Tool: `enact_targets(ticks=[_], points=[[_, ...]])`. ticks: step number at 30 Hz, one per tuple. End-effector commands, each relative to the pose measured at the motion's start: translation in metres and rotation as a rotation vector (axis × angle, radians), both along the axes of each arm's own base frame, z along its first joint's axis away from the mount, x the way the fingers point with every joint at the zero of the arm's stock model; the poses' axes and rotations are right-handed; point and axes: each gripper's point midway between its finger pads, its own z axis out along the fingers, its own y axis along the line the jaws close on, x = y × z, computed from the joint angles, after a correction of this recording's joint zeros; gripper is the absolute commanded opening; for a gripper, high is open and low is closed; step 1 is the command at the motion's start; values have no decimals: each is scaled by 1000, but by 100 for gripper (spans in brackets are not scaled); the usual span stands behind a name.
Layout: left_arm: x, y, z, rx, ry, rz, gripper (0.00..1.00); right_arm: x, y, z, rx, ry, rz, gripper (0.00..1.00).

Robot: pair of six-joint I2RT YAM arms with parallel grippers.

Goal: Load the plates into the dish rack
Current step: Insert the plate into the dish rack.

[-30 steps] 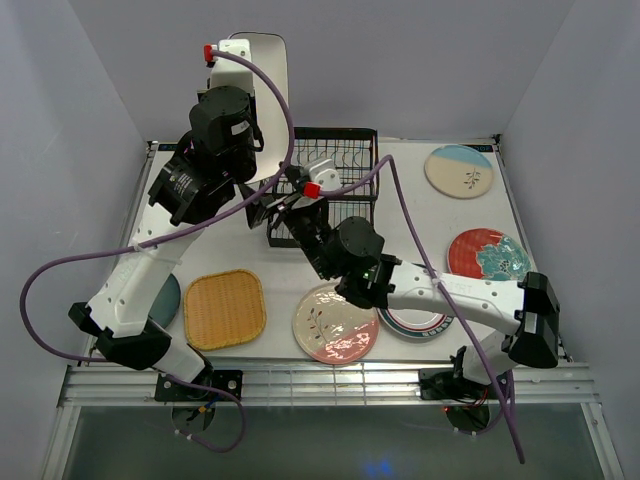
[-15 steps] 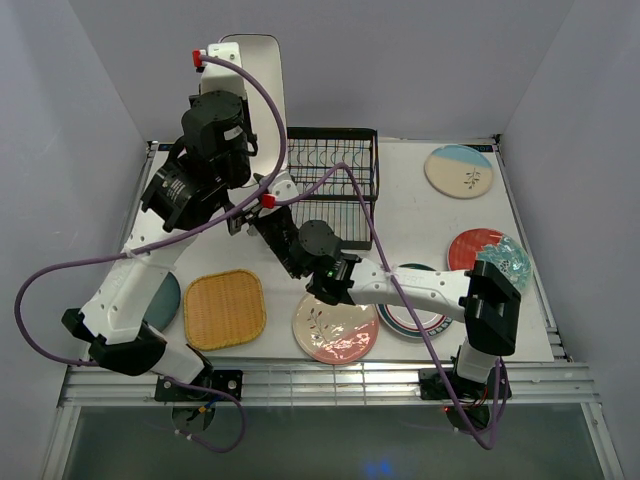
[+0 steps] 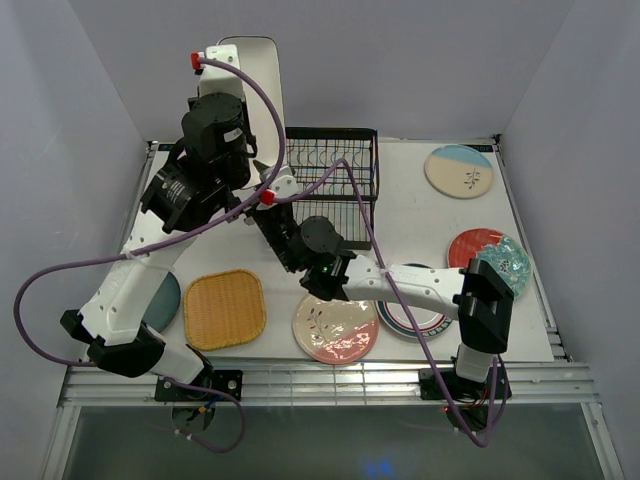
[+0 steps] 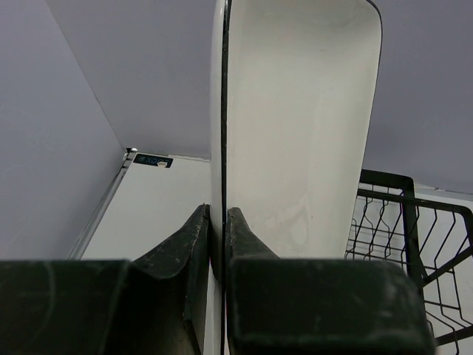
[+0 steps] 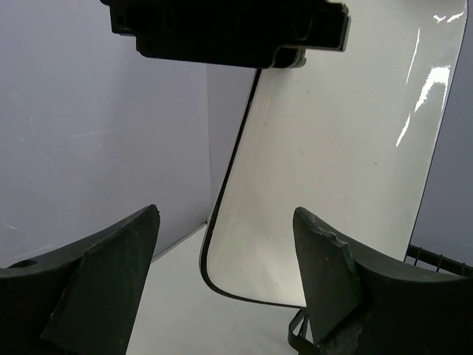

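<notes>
A white rounded-rectangle plate (image 3: 262, 75) is held upright on its edge, above the table to the left of the black wire dish rack (image 3: 330, 132). My left gripper (image 4: 216, 214) is shut on the plate's (image 4: 295, 111) rim, one finger on each face. My right gripper (image 5: 225, 211) is open just below and in front of the plate's (image 5: 332, 148) lower corner and does not touch it. The rack (image 4: 414, 222) holds no plates.
Other plates lie flat on the table. They are a yellow woven square (image 3: 225, 308), cream-pink floral (image 3: 335, 325), teal-red rimmed (image 3: 415, 320) under the right arm, red-teal floral (image 3: 487, 255), cream-and-blue (image 3: 459, 171) and dark teal (image 3: 167, 298) behind the left arm.
The right arm has swung left, bringing its gripper up to the held plate, and its jaws have narrowed a little. The left arm has shifted the plate slightly left.
</notes>
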Motion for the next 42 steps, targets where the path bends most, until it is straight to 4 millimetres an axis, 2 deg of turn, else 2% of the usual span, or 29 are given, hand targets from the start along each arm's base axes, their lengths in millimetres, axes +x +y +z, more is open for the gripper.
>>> enact_targets(ticks=[1, 8, 17, 24, 29, 34, 35, 42], points=[[-23, 24, 58, -199, -193, 28, 0, 1, -10, 37, 84, -57, -38, 78], [-27, 27, 56, -210, -191, 24, 0, 7, 3, 40, 69, -91, -62, 77], [-31, 30, 55, -219, -193, 17, 0, 19, 2, 37, 88, -113, -133, 69], [-31, 29, 50, -217, -184, 8, 0, 27, 6, 35, 83, -126, -171, 60], [-30, 28, 47, -216, -179, 0, 0, 29, 6, 35, 87, -118, -184, 48], [-30, 27, 47, -225, -178, -5, 0, 29, 7, 37, 87, -123, -191, 48], [-29, 27, 46, -224, -175, -6, 0, 30, 7, 38, 86, -122, -193, 42], [-29, 25, 45, -241, -171, -29, 0, 31, 7, 36, 88, -119, -197, 31]])
